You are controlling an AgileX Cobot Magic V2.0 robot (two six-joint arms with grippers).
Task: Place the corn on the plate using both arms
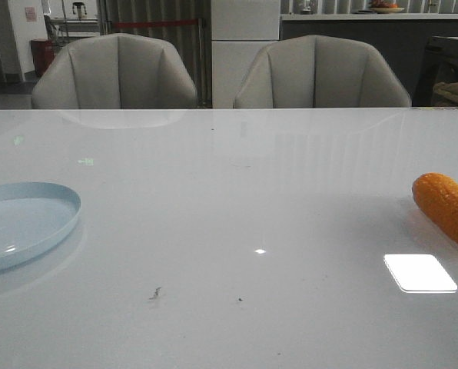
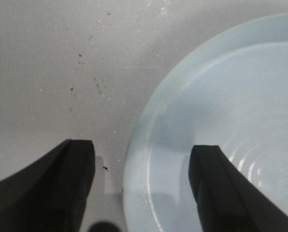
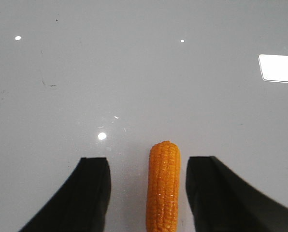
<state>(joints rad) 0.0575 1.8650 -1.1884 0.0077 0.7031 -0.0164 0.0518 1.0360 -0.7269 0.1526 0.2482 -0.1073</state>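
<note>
Right wrist view: open right gripper [image 3: 146, 193] still clear of the corn [image 3: 163, 191], nothing held yet.
Lying flat on the white table [image 1: 237, 200] at its right edge, well apart from the pale-blue plate [image 1: 29, 223] far left. Best to drop straight down, stay centred on the cob's length, close across the kernels mid-body, not near the rounded tip. Left gripper [image 2: 141, 188] spread wide too, hovering over the plate rim. One end of the corn cut off in both views; arms unseen from the front; finger height above the table hard to judge.
</note>
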